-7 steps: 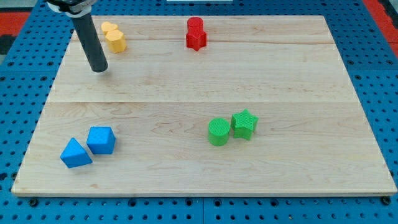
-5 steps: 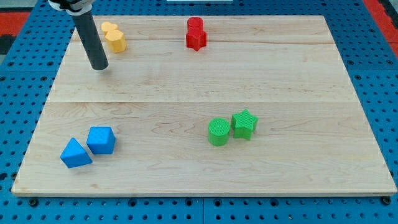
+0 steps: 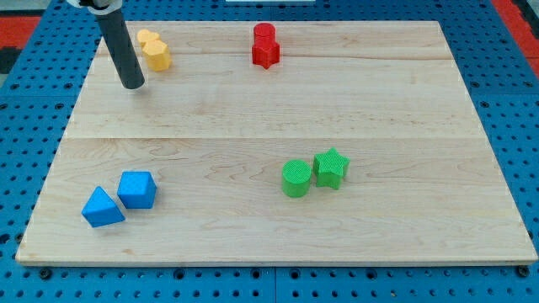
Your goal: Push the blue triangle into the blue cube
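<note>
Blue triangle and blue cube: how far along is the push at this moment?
Not begun, by the look of it: the blue triangle sits near the blue cube at the view's bottom left, a small gap visible. In hand: nothing; my tip is far off, near the yellow blocks at top left. Left: getting behind the blue triangle and pushing it into the blue cube.

Illumination is bright, even and diffuse across the pale wooden board, with only faint soft shadows close beside the blocks and the straight dark rod, no glare, sharp focus throughout and no visible edge distortion.
</note>
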You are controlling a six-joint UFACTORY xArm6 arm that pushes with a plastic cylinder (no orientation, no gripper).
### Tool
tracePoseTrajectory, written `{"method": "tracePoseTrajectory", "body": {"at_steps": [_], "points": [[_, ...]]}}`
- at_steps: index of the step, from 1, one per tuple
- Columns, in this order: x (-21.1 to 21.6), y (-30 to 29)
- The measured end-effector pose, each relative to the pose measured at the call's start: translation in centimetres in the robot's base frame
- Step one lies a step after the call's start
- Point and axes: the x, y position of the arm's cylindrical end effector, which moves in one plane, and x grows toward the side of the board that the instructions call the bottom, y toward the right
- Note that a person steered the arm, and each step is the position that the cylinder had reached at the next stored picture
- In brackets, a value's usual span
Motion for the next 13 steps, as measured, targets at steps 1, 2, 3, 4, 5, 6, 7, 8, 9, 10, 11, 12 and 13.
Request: {"method": "tracePoseTrajectory", "body": {"at_steps": [1,2,3,4,5,6,7,8,9,10,11,12,13], "points": [[2.7,0.3],[13.6,-0.5],[21.5,-4.2],[26.0,0.2],[23.9,2.9],[24.6,2.2],[25.3,2.3],[27.9,2.0],[27.9,1.5],[27.8,-0.8],[27.8,-1.0],[27.8,-1.9],[27.8,-4.9]]}}
